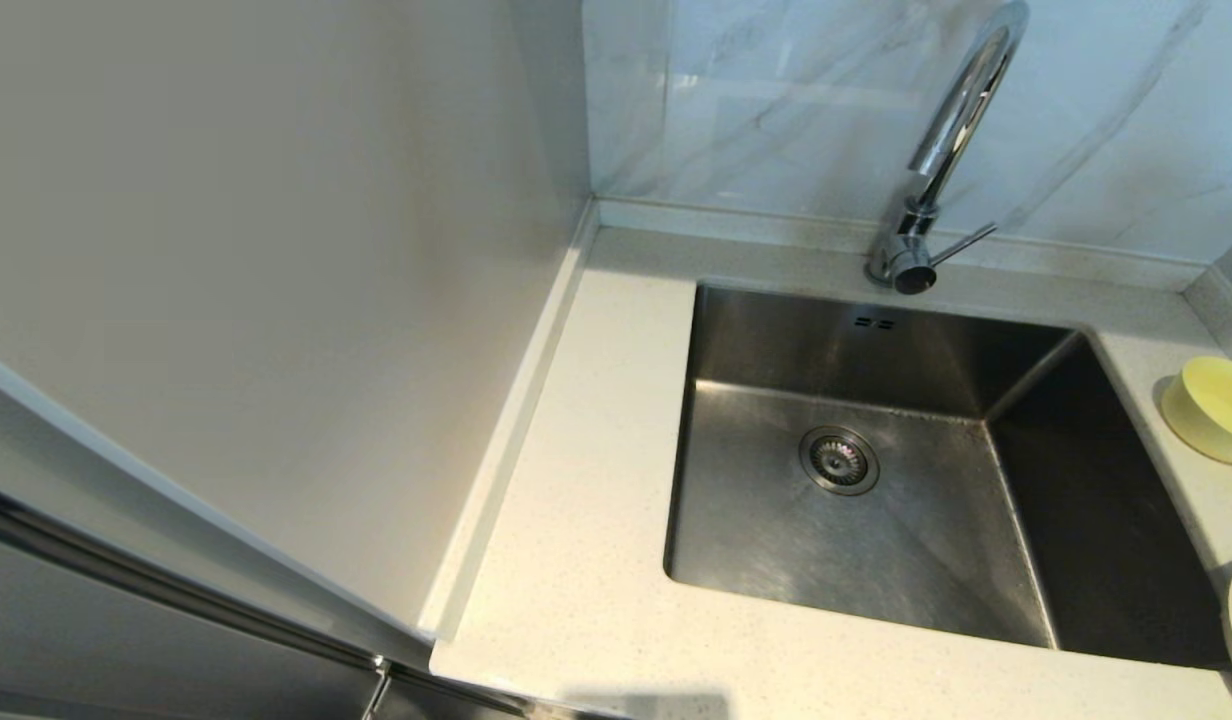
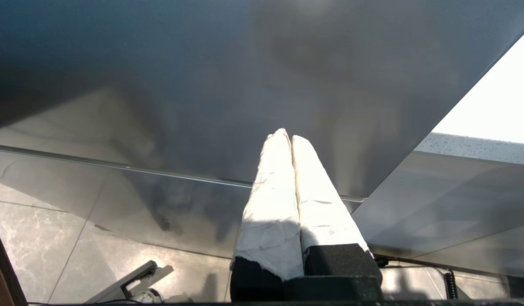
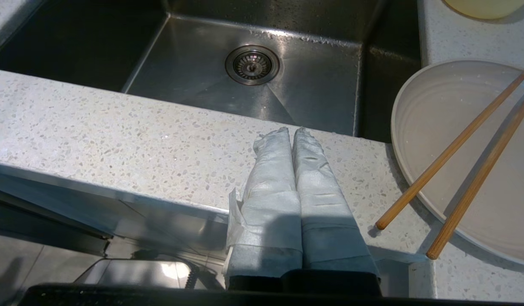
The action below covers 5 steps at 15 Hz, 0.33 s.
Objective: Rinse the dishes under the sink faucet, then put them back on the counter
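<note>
Speckled counter rings sink; yellow bowl at right

Grey-veined marble wall behind. Plain off-white side panel on the left, meets it at the corner. Dark glossy cabinet front below, thin metal strip across it. Glossy marble-look floor tiles. Strong light, hard shadows.

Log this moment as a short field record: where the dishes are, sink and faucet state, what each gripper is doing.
yellow bowl: on counter, robot's right of sink
white dish: on counter, nearer the front
chopsticks: lying across white dish
sink: no dishes in it; droplets by far wall
faucet: no stream visible
left gripper: shut, holding nothing, above counter level
right gripper: shut, holding nothing, at counter's front edge
</note>
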### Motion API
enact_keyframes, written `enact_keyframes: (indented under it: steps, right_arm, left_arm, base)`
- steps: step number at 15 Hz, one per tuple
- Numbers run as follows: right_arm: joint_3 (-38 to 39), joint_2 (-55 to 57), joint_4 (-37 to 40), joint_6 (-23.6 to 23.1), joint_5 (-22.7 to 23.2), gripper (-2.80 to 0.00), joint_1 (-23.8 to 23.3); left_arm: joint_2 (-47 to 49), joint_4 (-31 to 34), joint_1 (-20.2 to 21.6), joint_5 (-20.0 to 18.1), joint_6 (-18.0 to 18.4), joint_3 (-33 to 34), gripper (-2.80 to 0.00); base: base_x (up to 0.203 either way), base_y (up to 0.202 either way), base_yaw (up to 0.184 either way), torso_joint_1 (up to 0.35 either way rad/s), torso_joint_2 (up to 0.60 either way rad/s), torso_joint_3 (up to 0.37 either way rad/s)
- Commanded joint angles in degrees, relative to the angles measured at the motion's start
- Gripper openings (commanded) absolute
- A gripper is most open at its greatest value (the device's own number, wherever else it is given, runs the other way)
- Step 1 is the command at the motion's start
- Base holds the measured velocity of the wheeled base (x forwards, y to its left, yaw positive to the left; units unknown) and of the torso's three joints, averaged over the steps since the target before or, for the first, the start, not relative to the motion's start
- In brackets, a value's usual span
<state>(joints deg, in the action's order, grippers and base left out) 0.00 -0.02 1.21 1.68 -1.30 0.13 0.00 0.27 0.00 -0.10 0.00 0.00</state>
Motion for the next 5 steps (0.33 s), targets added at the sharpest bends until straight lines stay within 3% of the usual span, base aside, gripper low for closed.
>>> enact_keyframes:
  steps: [1, 5]
  right_arm:
    - [0.4, 0.1, 0.0, 0.2, 0.0, -2.8, 0.0]
    - [0.4, 0.1, -0.1, 0.7, 0.0, -2.8, 0.0]
  left_arm:
    - [0.0, 0.0, 0.0, 0.0, 0.0, 0.0, -2.8]
    - [0.0, 0.0, 0.0, 0.0, 0.0, 0.0, -2.8]
  base:
    - [0.0, 0.0, 0.0, 0.0, 0.0, 0.0]
    - [0.0, 0.0, 0.0, 0.0, 0.0, 0.0]
